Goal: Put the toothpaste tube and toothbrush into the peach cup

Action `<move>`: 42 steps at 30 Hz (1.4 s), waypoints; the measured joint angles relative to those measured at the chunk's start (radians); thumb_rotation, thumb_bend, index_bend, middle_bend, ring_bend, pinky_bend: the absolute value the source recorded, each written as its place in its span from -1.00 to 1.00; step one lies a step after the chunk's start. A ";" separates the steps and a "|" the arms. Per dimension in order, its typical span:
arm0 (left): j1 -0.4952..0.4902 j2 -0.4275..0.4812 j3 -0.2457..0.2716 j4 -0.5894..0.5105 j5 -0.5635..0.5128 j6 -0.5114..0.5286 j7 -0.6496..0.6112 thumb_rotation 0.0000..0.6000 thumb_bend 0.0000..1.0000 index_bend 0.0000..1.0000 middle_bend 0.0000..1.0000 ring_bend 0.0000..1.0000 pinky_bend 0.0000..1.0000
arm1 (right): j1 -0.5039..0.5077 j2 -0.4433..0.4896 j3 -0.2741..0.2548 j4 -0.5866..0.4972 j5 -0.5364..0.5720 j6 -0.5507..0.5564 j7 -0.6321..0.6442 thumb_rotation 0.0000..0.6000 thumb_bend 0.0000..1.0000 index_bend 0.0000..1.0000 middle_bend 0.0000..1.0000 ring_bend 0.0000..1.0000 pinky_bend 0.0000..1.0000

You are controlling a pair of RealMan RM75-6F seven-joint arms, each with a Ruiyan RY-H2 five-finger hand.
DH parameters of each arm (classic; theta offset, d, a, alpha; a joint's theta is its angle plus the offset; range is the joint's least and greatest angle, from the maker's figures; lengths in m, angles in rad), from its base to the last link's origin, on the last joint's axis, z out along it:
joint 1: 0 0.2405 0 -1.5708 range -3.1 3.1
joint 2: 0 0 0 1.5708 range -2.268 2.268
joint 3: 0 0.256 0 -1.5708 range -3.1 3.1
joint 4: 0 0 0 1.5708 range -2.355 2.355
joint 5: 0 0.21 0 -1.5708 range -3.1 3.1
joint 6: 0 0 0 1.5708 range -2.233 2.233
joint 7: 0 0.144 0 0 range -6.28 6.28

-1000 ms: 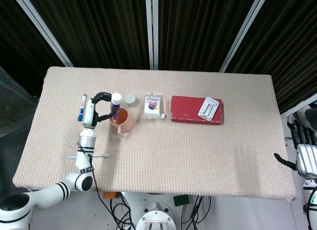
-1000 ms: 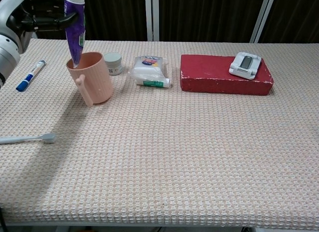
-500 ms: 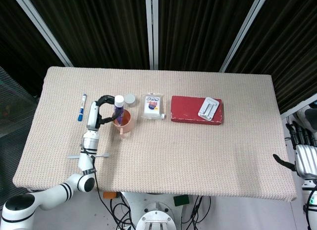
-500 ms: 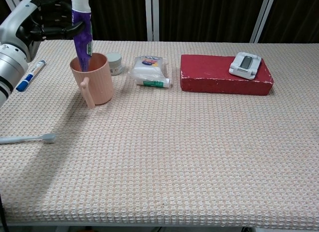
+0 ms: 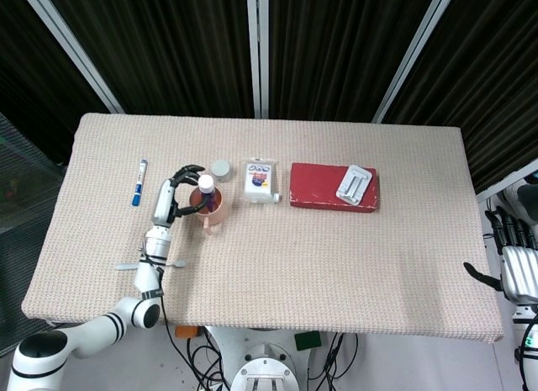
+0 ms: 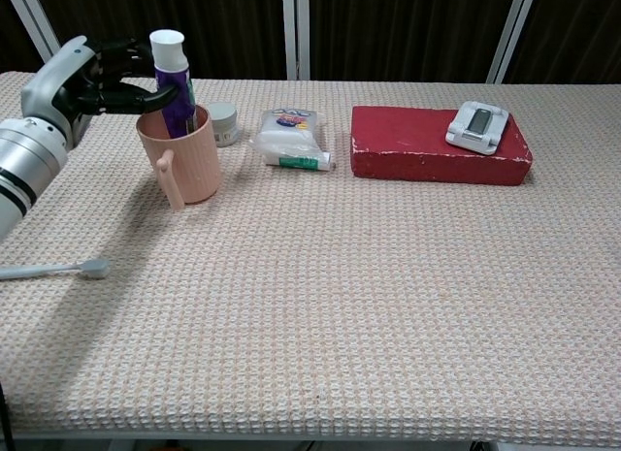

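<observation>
The peach cup (image 5: 212, 211) (image 6: 186, 162) stands at the table's left, handle toward the front. The purple toothpaste tube (image 5: 205, 184) (image 6: 172, 86) stands upright inside it, white cap up. My left hand (image 5: 174, 194) (image 6: 93, 79) is just left of the cup and still pinches the tube above the rim. The white toothbrush (image 5: 151, 264) (image 6: 54, 269) lies flat near the front left edge, apart from the hand. My right hand (image 5: 514, 258) hangs open off the table's right side, seen only in the head view.
A blue marker (image 5: 137, 182) lies left of the cup. Behind and to the right of the cup are a small grey jar (image 5: 220, 167) (image 6: 224, 122), a white packet (image 5: 260, 181) (image 6: 290, 139), and a red box (image 5: 324, 187) (image 6: 417, 152) carrying a white device (image 5: 355, 185) (image 6: 476, 123).
My left hand has come down and toward the front, lowering the tube from above the rim until it stands deep in the cup. The right hand has not moved.
</observation>
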 measured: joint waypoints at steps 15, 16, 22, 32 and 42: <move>0.006 0.001 0.031 0.038 0.035 -0.005 -0.049 0.61 -0.19 -0.65 -0.67 -0.64 -0.42 | 0.000 0.000 0.001 -0.002 0.000 0.002 -0.003 1.00 -0.26 -1.00 -1.00 -1.00 -1.00; 0.006 0.002 0.032 0.037 0.036 -0.007 -0.052 0.61 -0.19 -0.66 -0.67 -0.64 -0.42 | 0.000 0.000 0.002 -0.003 0.000 0.002 -0.002 1.00 -0.25 -1.00 -1.00 -1.00 -1.00; 0.012 0.015 0.041 0.026 0.041 -0.016 -0.063 0.62 -0.19 -0.68 -0.67 -0.64 -0.42 | -0.001 0.003 0.002 -0.006 -0.001 0.005 -0.001 1.00 -0.25 -1.00 -1.00 -1.00 -1.00; 0.021 0.029 0.036 0.011 0.049 0.016 -0.068 0.61 -0.19 -0.68 -0.67 -0.64 -0.42 | 0.000 0.005 0.004 -0.009 -0.006 0.008 -0.001 1.00 -0.25 -1.00 -1.00 -1.00 -1.00; 0.060 0.111 0.030 -0.076 0.065 0.092 -0.033 0.64 -0.19 -0.69 -0.67 -0.67 -0.42 | -0.003 0.008 0.006 -0.011 -0.013 0.024 0.006 1.00 -0.25 -1.00 -1.00 -1.00 -1.00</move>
